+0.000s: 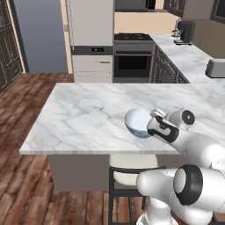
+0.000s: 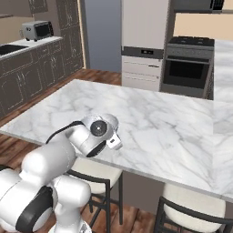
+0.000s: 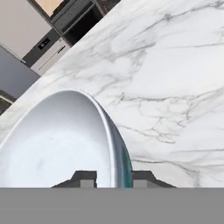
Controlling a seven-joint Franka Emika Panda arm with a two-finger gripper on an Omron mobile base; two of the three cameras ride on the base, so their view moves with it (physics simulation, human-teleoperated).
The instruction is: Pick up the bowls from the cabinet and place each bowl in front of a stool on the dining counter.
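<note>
Gripping bowl [image 3: 57, 140] rim, end effector [image 3: 113, 178] over dining counter [image 1: 83, 118]

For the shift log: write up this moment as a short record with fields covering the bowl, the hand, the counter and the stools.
bowl: one white bowl with teal outside, over the near part of the dining counter, tilted
hand: hand shut on the bowl's rim, one finger inside, one outside
contact with counter: cannot tell whether the bowl touches the marble
stools: one stool under the counter edge below the bowl; a second stool further along
placement: bowl not yet released
</note>
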